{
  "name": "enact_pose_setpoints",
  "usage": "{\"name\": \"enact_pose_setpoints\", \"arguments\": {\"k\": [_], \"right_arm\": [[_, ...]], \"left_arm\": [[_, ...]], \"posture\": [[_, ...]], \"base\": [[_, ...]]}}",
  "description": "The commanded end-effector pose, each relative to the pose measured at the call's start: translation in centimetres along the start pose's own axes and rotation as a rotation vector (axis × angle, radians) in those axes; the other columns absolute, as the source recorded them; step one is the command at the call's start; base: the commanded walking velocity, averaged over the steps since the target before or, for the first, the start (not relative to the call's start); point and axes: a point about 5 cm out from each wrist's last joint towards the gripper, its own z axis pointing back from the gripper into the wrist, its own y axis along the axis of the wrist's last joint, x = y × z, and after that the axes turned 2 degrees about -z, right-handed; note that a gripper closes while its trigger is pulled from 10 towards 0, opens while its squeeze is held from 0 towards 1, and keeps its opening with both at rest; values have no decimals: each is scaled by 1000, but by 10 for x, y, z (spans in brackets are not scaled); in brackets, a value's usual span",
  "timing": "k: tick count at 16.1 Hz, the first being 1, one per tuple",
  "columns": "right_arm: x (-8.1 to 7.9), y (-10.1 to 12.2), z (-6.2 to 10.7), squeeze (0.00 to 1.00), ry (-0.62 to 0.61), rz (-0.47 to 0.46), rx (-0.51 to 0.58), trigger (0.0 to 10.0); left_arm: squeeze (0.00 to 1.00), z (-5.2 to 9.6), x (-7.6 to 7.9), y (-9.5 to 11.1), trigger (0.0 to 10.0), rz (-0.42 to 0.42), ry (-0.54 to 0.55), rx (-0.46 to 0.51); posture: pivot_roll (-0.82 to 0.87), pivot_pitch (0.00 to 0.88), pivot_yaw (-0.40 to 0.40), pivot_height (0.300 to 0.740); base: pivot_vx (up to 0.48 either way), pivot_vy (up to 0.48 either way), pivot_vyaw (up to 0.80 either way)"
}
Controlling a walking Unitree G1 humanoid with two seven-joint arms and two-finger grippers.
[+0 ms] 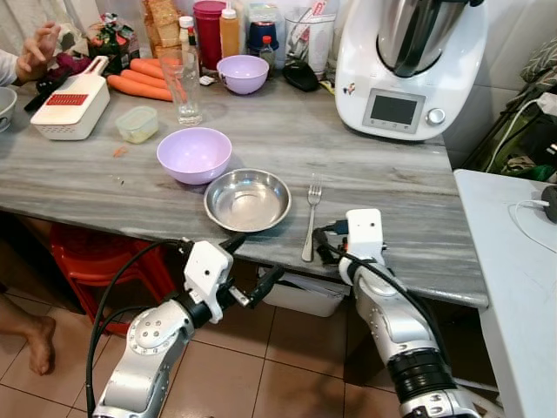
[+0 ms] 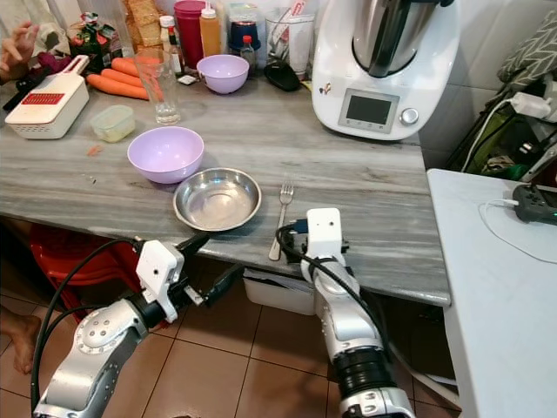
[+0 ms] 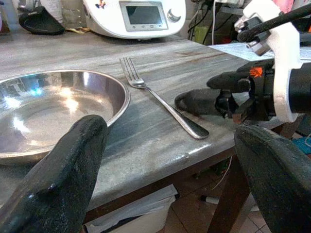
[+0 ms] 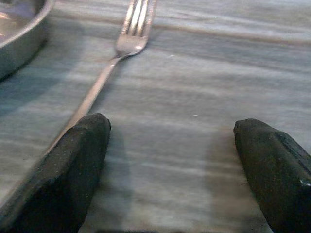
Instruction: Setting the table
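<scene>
1. Seemingly the place setting is in hand: a steel plate (image 1: 248,199) lies near the front edge of the grey table (image 1: 383,183), and one fork (image 1: 310,222) lies just beside it on the robot's right, tines pointing away from the robot, handle reaching toward the edge.
2. The right hand (image 1: 331,247) sits low at the table edge, just beside the fork's handle end. In its wrist view both fingers (image 4: 68,165) are spread wide over bare table, gripping nothing, with the fork off to one side.
3. The left hand (image 1: 251,266) is held just above table height at the front edge in front of the plate, its fingers (image 3: 63,179) also parted and empty.
4. I judge the fork to be laid down and released. What is left would be the rest of the setting, which calls for pulling the right hand clear without nudging the handle, then reaching further back.
5. Count on the table: one steel plate, one fork, two lilac bowls, the near one (image 1: 194,154) touching or almost touching the plate and the far one (image 1: 243,73) at the back.
6. Also one clear glass (image 1: 184,87), one small lidded tub (image 1: 137,124), one white grater (image 1: 71,106), a few carrots (image 1: 139,80) and one white kitchen machine (image 1: 407,61).
7. A person's hand (image 1: 36,50) shows at the far left corner.
</scene>
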Motion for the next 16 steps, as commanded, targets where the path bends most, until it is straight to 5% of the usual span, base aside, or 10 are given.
{"name": "enact_pose_setpoints", "arguments": {"k": [1, 8, 16], "right_arm": [[8, 4, 2, 1000, -30, 0, 26, 10000], [23, 12, -13, 1000, -82, 32, 35, 10000], [22, 14, -30, 1000, -74, 22, 2, 10000]], "left_arm": [[0, 0, 1, 0, 10000, -4, -5, -5], [0, 1, 2, 1, 10000, -2, -7, -4], [0, 7, 4, 1, 10000, -1, -6, -16]], "posture": [[19, 55, -42, 740], [25, 67, -40, 740], [42, 94, -41, 740]], "base": [[0, 0, 0], [0, 0, 0], [0, 0, 0]]}}
